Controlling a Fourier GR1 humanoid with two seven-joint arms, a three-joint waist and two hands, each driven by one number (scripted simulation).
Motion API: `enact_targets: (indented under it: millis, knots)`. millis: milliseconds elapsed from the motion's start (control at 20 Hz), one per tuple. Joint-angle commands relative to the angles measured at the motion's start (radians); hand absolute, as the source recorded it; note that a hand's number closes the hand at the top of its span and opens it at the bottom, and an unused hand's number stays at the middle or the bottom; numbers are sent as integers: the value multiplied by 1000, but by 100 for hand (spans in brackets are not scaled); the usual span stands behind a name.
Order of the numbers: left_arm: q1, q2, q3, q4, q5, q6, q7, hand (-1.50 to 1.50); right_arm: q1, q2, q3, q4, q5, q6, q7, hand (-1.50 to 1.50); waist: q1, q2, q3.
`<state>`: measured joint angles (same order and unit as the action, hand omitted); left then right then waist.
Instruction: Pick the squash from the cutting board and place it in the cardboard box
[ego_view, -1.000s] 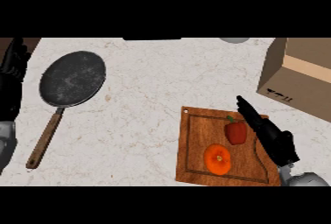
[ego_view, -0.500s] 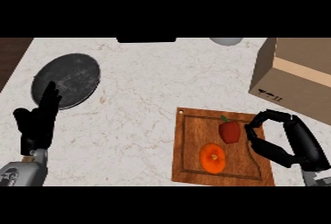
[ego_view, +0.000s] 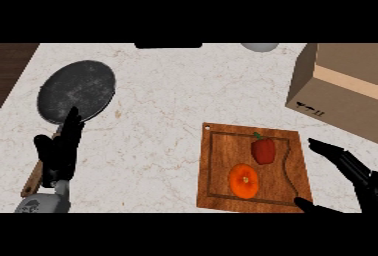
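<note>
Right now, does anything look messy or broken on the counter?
Nothing stands out. The squash and red pepper lie on the cutting board, the pan lies flat, and the cardboard box looks whole. Nothing is spilled.

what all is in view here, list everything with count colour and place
frying pan: one, dark grey with a brown handle, counter's left
cutting board: one, brown wood, lower right of centre
squash: one, orange, near part of the cutting board
bell pepper: one, red, far part of the cutting board
cardboard box: one, tan, far right
round object: one, pale grey, far edge, cut off
flat object: one, black, far edge
counter: one, pale marble
left robot hand: black, open, lower left
right robot hand: black, open, lower right
</note>
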<state>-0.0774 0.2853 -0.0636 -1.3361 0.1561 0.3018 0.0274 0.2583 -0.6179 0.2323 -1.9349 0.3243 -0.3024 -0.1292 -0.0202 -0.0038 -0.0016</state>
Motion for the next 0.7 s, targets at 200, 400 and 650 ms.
enact_targets:
  millis: [200,400,650]
  knots:
    - [0,-8,23,52,1,-34,-48,0,36,-163,-63,-337,11,234,430,-150,11,3,-1]
    - [-27,-55,-17,58,-42,2,-43,0,-18,-177,49,-405,93,346,613,-150,18,4,-1]
    - [9,-47,-4,-2,-35,-20,-24,0,-151,-100,146,-403,113,474,801,-150,27,3,1]
